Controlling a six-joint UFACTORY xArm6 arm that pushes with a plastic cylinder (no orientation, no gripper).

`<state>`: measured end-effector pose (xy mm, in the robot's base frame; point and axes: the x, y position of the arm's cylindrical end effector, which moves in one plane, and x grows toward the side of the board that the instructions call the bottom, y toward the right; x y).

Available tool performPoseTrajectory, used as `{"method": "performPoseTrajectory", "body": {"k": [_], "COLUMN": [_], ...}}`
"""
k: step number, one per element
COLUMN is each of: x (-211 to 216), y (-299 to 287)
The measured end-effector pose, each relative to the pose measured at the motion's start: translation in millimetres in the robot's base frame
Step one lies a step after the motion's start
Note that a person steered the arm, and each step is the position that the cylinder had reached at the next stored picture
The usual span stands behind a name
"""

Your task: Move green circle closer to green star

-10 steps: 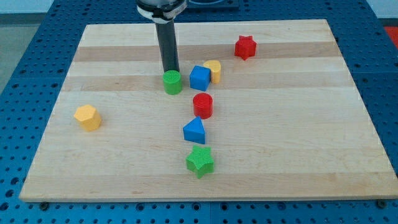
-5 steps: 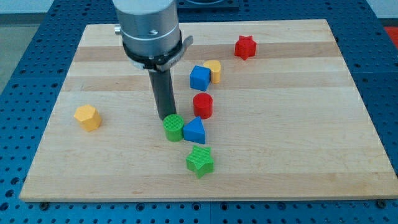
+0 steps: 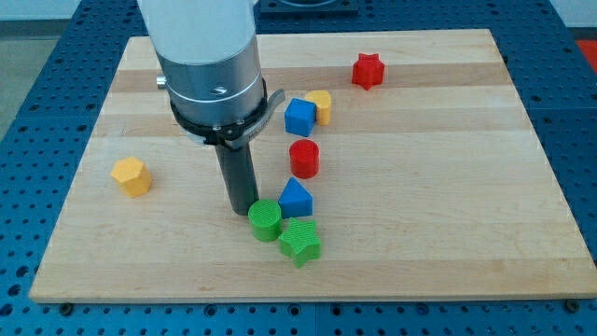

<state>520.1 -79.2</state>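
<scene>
Camera view: my tip (image 3: 244,211), the tool's rod end with no jaws to open or close, touches the upper-left side of the green circle (image 3: 265,220). That circle touches the green star (image 3: 301,242) at its lower right and sits just beside the blue triangular block (image 3: 296,198). A red cylinder (image 3: 304,159) stands above on the table (image 3: 448,205).

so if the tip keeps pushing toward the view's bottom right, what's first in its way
My tip already sits against the green circle, so that comes first. Right behind it is the green star, seemingly touching the circle, with the blue block just above.
</scene>
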Motion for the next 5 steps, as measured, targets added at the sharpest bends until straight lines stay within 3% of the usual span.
{"method": "performPoseTrajectory", "body": {"k": [5], "x": [10.0], "y": [14.4]}}
